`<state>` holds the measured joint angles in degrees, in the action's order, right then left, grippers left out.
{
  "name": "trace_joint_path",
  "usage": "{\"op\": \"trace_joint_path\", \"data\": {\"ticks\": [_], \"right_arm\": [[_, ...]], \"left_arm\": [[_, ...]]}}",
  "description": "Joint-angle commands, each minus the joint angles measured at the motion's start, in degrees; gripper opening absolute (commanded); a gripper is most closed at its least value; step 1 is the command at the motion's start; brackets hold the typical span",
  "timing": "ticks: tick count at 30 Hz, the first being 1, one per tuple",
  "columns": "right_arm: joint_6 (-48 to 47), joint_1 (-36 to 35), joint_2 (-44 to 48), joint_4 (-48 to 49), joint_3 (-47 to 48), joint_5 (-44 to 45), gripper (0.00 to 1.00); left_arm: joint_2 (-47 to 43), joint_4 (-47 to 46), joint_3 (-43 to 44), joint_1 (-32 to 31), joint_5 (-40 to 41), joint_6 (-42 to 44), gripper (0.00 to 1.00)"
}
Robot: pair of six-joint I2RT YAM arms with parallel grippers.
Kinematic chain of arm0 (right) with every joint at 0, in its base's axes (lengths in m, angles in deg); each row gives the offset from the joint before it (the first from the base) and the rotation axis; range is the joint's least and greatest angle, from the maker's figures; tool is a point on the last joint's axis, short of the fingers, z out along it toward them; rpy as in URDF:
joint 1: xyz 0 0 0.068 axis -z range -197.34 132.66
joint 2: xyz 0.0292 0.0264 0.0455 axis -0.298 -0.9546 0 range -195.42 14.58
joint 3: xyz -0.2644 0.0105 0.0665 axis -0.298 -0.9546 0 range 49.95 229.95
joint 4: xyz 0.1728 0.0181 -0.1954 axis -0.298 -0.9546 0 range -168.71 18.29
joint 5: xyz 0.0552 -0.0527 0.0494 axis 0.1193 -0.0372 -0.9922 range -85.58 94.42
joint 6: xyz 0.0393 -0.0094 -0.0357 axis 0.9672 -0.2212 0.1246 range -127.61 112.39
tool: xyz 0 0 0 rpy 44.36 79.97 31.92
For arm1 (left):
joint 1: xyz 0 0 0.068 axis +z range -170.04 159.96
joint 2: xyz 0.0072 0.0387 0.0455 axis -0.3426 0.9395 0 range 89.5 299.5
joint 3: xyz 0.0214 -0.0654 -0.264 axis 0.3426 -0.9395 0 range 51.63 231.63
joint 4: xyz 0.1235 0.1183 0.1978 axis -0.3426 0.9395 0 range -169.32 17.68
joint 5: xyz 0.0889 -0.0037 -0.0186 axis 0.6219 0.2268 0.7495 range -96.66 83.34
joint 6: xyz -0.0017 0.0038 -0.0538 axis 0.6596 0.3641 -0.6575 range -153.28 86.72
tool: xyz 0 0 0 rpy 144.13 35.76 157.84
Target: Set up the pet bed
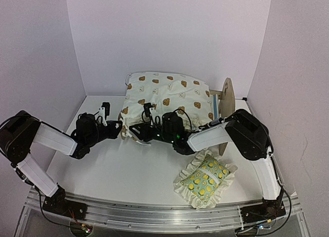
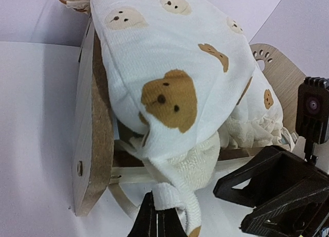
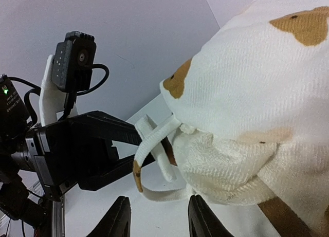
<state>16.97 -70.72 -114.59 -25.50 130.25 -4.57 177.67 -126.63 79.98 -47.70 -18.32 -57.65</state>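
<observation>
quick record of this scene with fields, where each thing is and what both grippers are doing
left gripper: shut on cushion tie
right gripper: open, holding nothing, beside the tie
cushion: bear print, draped over the pet bed
pet bed: back of table, mostly covered, one wooden end showing at right
lemon pillow: lying on table, near right, apart from the bed
</observation>
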Motion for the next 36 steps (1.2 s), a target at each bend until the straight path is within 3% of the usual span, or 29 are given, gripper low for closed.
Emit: {"op": "trace_joint_path", "data": {"ticks": [1,7,14,25,28,32,36], "right_arm": [[-3.69,-0.02,6.0,-1.81,-3.95,-1.41,0.41],[-8.72,-0.03,4.96,-9.03,-3.7,-7.72,0.51],[-11.01,0.0,-1.53,-13.54,5.05,-8.14,0.61],[-7.26,-0.05,-12.24,-15.91,17.64,-9.07,0.59],[-5.9,-0.04,-14.45,-15.9,20.06,-10.42,0.55],[-4.66,-0.05,-16.7,-15.86,22.68,-10.93,0.39],[-3.94,-0.19,-17.11,-15.19,22.21,-11.12,0.08]], "left_arm": [[-4.73,3.18,-1.15,0.03,2.08,-0.77,0.0],[-9.31,6.65,-2.31,0.03,3.39,-0.56,0.0],[-10.45,8.39,-1.93,0.06,3.57,-0.29,0.0],[-12.08,9.59,-1.64,0.06,3.69,-0.24,0.0],[-12.19,9.48,-1.69,0.06,3.57,-0.24,0.0],[-12.16,9.3,-1.64,0.05,3.57,-0.29,0.0],[-11.75,9.47,-1.05,0.06,3.57,-0.33,0.0]]}}
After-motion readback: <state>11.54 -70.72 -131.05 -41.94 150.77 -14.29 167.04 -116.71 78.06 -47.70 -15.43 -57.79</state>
